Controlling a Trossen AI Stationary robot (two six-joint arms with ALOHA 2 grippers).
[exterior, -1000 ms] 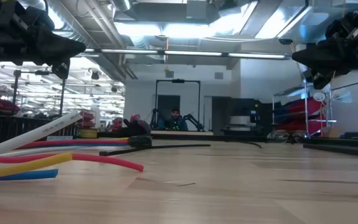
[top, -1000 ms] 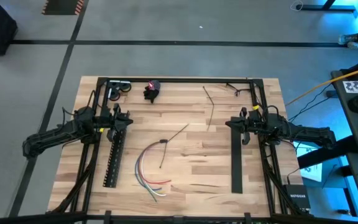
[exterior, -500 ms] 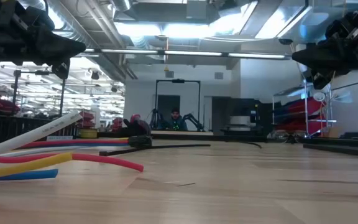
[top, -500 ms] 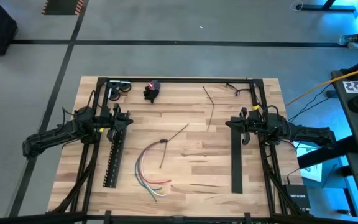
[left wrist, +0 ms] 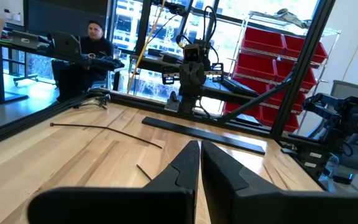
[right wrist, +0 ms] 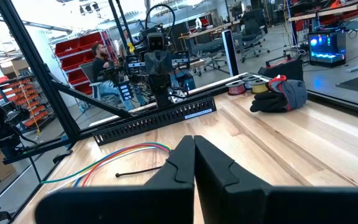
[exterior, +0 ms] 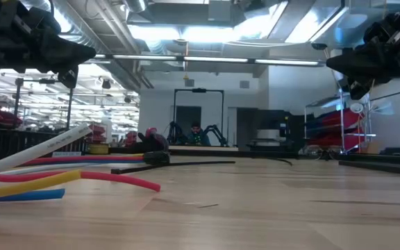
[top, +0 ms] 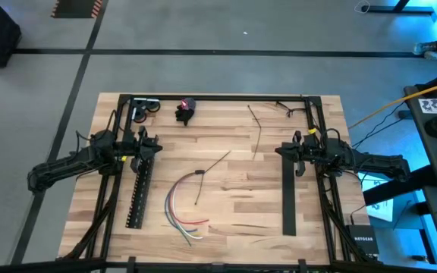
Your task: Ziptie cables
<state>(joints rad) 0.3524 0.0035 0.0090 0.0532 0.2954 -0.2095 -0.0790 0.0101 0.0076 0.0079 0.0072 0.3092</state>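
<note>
The cables (top: 179, 203) lie in a loose curve on the wood near the table's middle, with white, red, green and yellow wires running out from a black end (top: 199, 174). The right wrist view shows them too (right wrist: 129, 151). In the low view they lie flat at the left (exterior: 68, 173). My left gripper (top: 156, 148) hovers shut at the table's left, above the slotted bar. My right gripper (top: 281, 150) hovers shut at the table's right. In the wrist views each pair of fingers is closed on nothing (left wrist: 199, 149) (right wrist: 193, 142).
A long black slotted bar (top: 138, 189) lies left of the cables and a plain black bar (top: 289, 199) right of them. Thin dark zip-tie strips (top: 217, 162) (top: 257, 130) lie beyond the cables. A black glove (top: 186, 111) and tape rolls (top: 144, 109) sit at the far edge.
</note>
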